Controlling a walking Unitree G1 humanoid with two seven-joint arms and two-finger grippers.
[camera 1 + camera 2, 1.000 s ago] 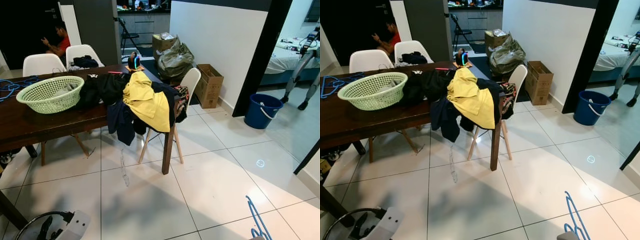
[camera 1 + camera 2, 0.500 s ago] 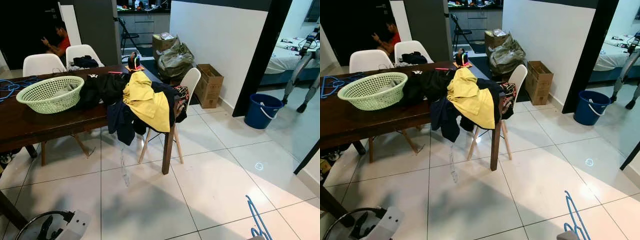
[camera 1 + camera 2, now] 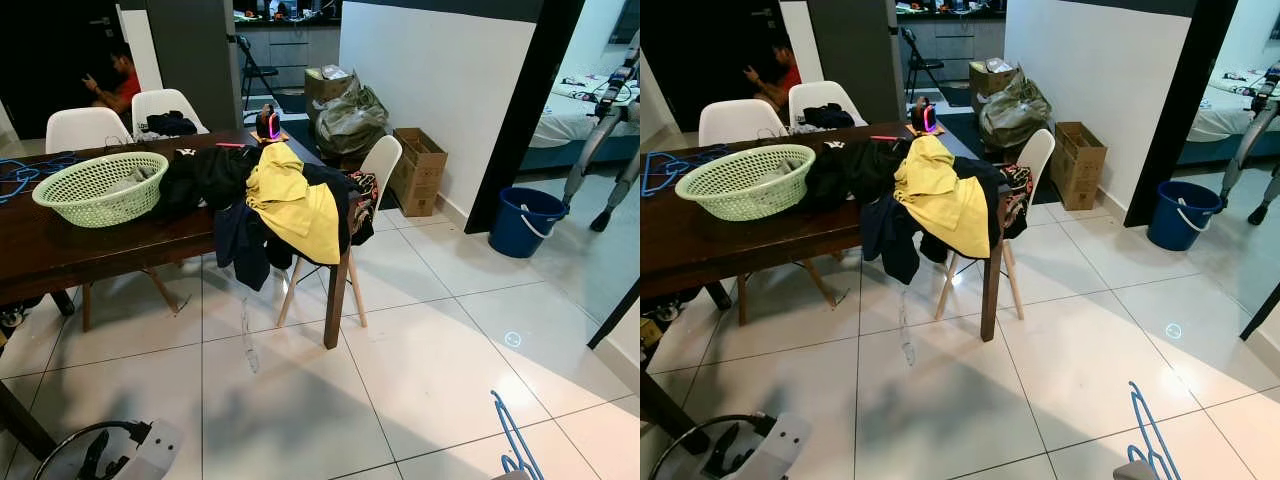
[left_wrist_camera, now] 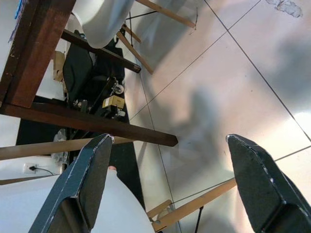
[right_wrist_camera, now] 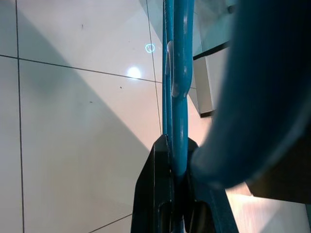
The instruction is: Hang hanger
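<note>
A blue plastic hanger (image 3: 513,438) rises from the bottom right of the eye views. In the right wrist view my right gripper (image 5: 176,194) is shut on the blue hanger (image 5: 176,58), whose bars run up between the black fingers (image 5: 155,194). My left gripper (image 4: 170,184) hangs low at my left side, open, with nothing between its dark fingers (image 4: 82,184); below it lie floor tiles and table legs. My left arm (image 3: 110,455) shows at the bottom left. More blue hangers (image 3: 25,170) lie on the far left of the table.
A dark wooden table (image 3: 60,245) holds a green basket (image 3: 100,187) and a heap of clothes (image 3: 280,200). White chairs (image 3: 375,165) stand around it. Cardboard boxes (image 3: 420,170), a blue bucket (image 3: 527,220) and a black door frame (image 3: 520,110) are to the right. A person (image 3: 115,80) sits far back.
The scene and my arms hold still. A small light ring on the floor tiles has drifted slightly toward me, and legs by the bed at far right have shifted.
</note>
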